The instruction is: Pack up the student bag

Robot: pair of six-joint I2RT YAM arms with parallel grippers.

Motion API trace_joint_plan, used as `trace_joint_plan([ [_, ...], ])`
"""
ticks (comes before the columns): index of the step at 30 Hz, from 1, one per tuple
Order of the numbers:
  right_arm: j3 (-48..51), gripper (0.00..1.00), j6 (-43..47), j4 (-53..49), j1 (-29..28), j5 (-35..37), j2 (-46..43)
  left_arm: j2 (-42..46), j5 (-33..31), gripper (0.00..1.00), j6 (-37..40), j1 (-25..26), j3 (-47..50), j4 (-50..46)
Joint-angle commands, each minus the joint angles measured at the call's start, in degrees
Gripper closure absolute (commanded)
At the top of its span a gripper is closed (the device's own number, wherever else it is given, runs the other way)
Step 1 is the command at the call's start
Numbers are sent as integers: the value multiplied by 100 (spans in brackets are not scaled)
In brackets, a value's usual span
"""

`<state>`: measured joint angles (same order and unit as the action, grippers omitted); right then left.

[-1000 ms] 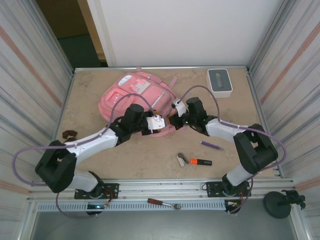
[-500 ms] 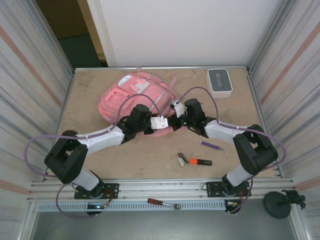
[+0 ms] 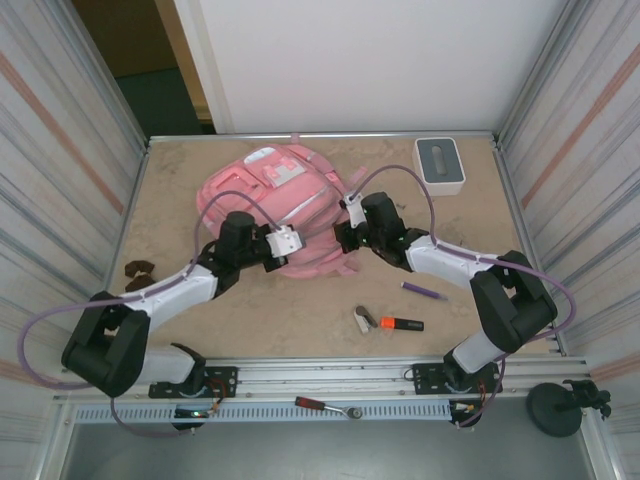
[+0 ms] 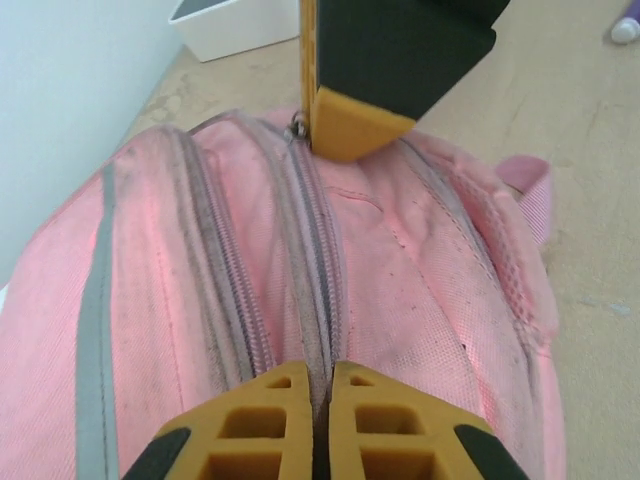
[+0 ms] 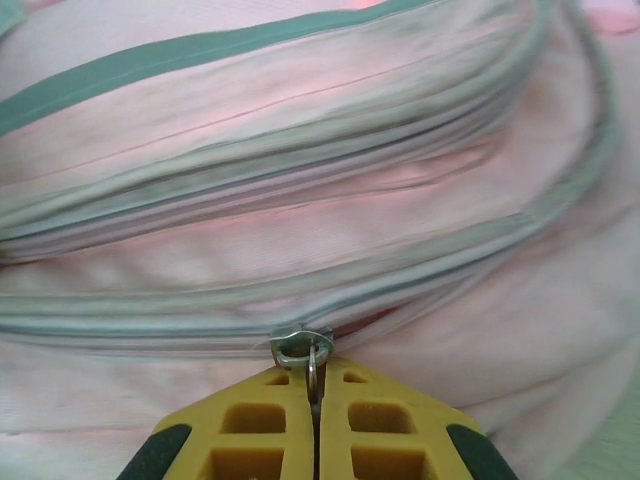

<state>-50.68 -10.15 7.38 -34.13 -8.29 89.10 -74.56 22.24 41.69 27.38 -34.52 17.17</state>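
Slumped on the bench [image 3: 300, 310], far and left of centre: the student bag [image 3: 260, 190]. Clamped at its near edge by the left fingers [image 4: 305, 385], pressed together – seemingly on a zip seam. Nipped at its right side by the right fingers [image 5: 335, 385], closed on the zip pull [image 5: 312, 352].

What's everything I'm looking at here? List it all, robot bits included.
student bag: one, pink, far left-centre of the table.
zip pull: one, metal, on the bag's near side.
box: one, white with grey top, far right corner.
pen: one, purple, right of centre.
marker: one, orange and black, near edge, right of centre.
small metal item: one, silvery, just left of the marker.
brown lump: one, left edge.
red-handled tool: one, on the front rail.
left claw: one, yellow and black, shut on the bag's zip seam.
right claw: one, yellow and black, shut on the zip pull.
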Motion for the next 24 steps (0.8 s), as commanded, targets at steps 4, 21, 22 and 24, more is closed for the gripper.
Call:
trace_joint_plan([
  [4,-328,100,-291,-579,28,948,40,326,-420,100,-516,-748,316,697],
  [21,-22,100,-633,217,-586,241,-580,206,-1231,40,356,776,-357,-451],
  [22,-4,100,-641,243,-625,225,-629,37,-1328,40,406,828,-472,-493],
  [24,34,100,-654,268,-678,193,-708,-242,-1506,42,445,876,-634,-437],
])
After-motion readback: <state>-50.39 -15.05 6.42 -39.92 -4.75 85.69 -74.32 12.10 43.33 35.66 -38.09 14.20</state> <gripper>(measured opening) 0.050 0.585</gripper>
